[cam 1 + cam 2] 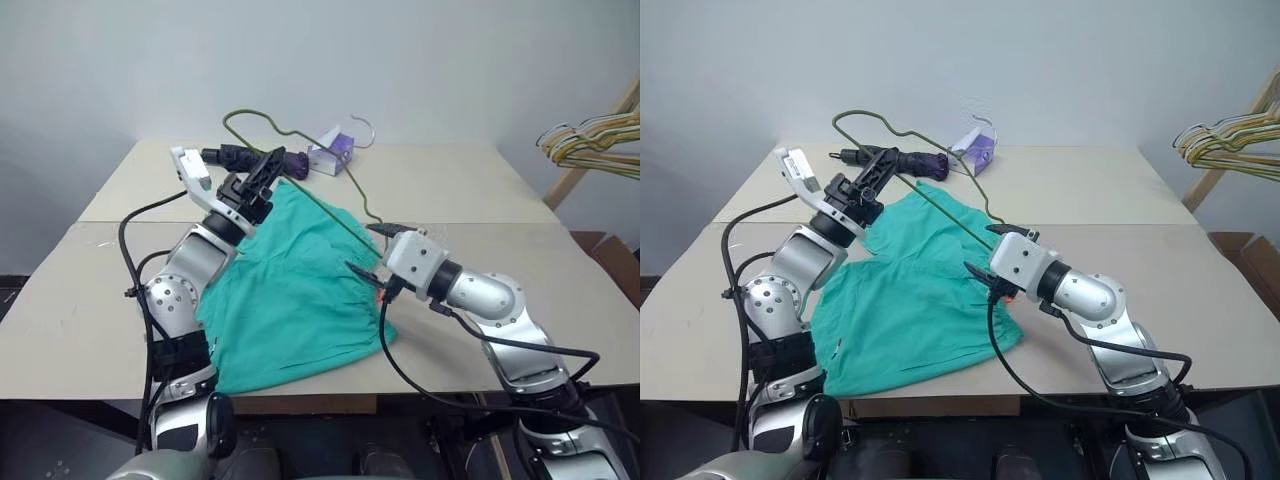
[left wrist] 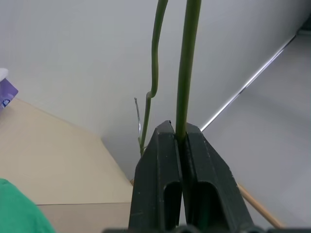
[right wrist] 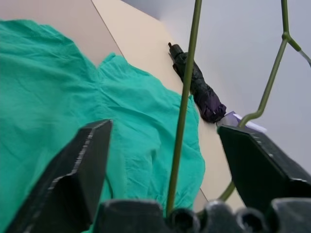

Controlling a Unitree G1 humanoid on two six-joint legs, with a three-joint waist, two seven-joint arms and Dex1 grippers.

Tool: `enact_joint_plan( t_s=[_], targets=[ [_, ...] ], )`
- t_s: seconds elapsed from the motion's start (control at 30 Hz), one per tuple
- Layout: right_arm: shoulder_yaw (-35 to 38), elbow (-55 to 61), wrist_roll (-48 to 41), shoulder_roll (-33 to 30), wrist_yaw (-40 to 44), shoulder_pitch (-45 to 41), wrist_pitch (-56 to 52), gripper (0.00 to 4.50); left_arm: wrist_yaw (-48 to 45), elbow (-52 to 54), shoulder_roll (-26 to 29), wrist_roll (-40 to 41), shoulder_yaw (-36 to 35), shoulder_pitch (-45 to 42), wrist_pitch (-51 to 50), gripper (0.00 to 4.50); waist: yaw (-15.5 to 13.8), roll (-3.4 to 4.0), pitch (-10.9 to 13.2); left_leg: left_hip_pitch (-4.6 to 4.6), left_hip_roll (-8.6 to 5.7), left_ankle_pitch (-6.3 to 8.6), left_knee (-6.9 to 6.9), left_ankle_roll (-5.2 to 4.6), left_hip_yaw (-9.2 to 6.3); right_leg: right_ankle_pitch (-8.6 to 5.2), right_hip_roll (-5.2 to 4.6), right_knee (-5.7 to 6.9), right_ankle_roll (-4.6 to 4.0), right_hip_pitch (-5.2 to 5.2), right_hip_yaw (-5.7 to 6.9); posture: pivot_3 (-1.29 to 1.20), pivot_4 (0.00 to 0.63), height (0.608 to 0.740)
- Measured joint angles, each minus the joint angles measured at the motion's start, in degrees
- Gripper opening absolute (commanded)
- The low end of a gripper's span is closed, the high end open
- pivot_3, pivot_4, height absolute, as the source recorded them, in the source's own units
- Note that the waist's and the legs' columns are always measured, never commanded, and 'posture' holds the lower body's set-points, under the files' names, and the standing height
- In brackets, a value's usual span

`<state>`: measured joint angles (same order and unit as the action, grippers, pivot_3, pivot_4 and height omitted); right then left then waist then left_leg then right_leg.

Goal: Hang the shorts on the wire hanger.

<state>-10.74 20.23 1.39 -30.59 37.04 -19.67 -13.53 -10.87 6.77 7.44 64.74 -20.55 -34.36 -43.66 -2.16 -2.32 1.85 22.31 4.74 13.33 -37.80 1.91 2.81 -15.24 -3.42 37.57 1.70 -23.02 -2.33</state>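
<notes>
Teal-green shorts lie spread flat on the beige table, one edge reaching the near table edge, between the two arms. The wire hanger is lifted off the table above the shorts, a thin greenish-grey wire running diagonally from the left gripper down toward the right gripper, with its hooked top curving up toward the back wall. Left wrist view: the two black fingers are pinched tight together with the hanger wire clamped between them, so the left is grasping the wire hanger; a second strand of the hanger rises beside it against the wall. Right wrist view: its fingers stand wide apart with the wire passing through the gap and touching neither finger, so the right gripper is released, holding nothing. That view also shows the shorts' gathered fabric close below, a dark folded umbrella lying just past the shorts, and a hanger bend at the far side. The head views add a small purple-and-white packet beside the umbrella at the back of the table, and a bunch of yellow and striped hangers on a wooden rack off to the right, well apart from the table items.
</notes>
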Motion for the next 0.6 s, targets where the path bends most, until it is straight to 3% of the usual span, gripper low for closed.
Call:
enact_joint_plan(
  t_s=[0.1,0.33,0.47,0.6],
  targets=[
    [1.5,0.1,-3.5,0.0,1.8,-0.4,-2.1,4.47,-4.0,0.0,3.7,-2.4,1.8,0.3,0.1,0.0,0.1,0.0,0.0,0.0,0.0,0.0,0.01,0.0,0.01,0.0,0.0,0.0,0.0,-0.01,0.0,0.1,0.0,0.74],
    [14.3,-0.2,-28.4,-7.8,14.3,-7.2,-25.4,4.47,-22.6,-0.5,17.3,-6.6,3.0,0.6,2.6,0.0,0.0,0.02,0.0,-0.01,0.03,0.0,0.06,0.0,0.02,0.0,0.0,-0.07,-0.02,0.0,0.05,0.08,0.0,0.74],
    [13.5,-9.9,-37.7,-11.0,23.4,-14.4,-36.5,4.47,-36.6,-5.4,22.6,-6.7,3.2,-0.8,3.6,0.0,0.4,0.02,0.0,-0.02,0.03,0.0,0.02,-0.01,0.06,0.02,0.0,-0.04,-0.04,0.0,0.04,0.08,0.0,0.74],
    [10.3,-17.8,-40.1,-11.8,30.1,-19.1,-41.7,4.47,-48.4,-8.9,27.3,-5.9,2.8,-4.9,3.6,0.0,1.0,0.02,0.0,0.02,0.05,0.01,0.07,-0.03,0.03,0.0,0.01,-0.1,-0.02,-0.02,0.06,0.08,0.0,0.74]
  ],
)
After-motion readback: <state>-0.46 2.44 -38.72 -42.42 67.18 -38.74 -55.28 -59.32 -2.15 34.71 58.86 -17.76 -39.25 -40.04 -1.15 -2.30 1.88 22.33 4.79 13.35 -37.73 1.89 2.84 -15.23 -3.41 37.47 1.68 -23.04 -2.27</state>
